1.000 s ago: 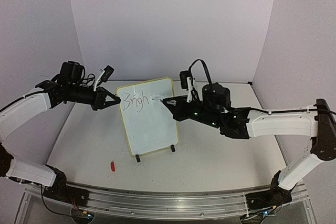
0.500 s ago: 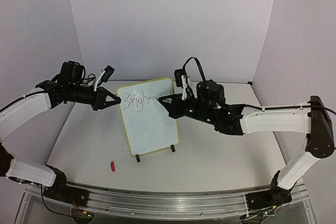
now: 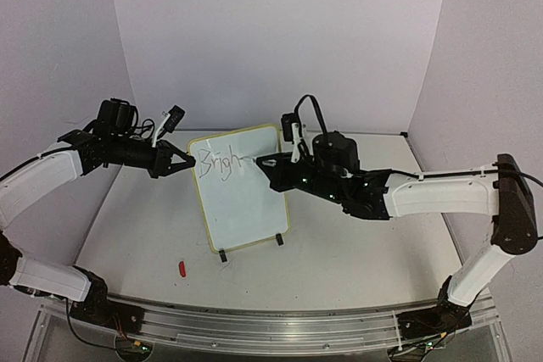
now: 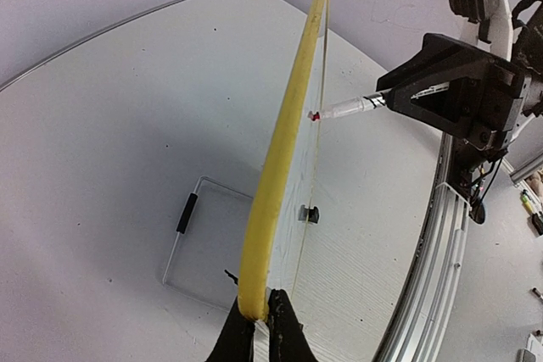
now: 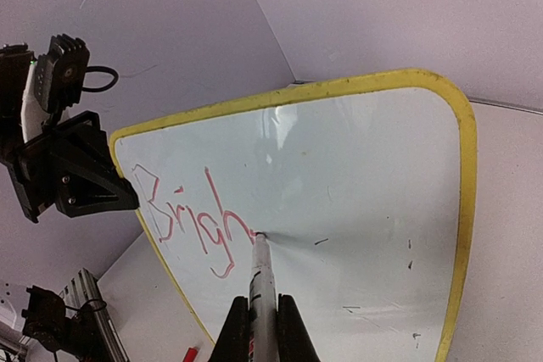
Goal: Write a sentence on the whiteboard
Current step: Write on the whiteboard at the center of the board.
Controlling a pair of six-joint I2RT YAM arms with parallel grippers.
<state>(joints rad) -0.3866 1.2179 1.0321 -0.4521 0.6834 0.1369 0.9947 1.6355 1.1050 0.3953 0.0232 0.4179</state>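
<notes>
The whiteboard [image 3: 246, 201] stands upright on two black feet [image 3: 222, 255] at the table's middle, yellow-rimmed. The sentence [image 3: 214, 163] reads "Brigh" in red along the top line [image 5: 191, 209]. My left gripper [image 3: 188, 161] is shut on the board's upper left rim; in the left wrist view its jaws pinch the yellow edge [image 4: 284, 150] at the left gripper [image 4: 259, 328]. My right gripper [image 3: 265, 161] is shut on a marker [image 5: 261, 281], whose tip touches the whiteboard [image 5: 356, 184] just right of the "h". The marker [image 4: 344, 108] shows from the side too.
A red marker cap [image 3: 181, 269] lies on the table in front of the board, left of it, also the red cap [image 5: 191, 352]. A metal rail [image 3: 254, 324] runs along the near edge. Walls close in the back and both sides.
The right arm's wrist has swung left and a little up, closer to the board. The marker tip stays at the end of the "h". Left arm and board are still.
</notes>
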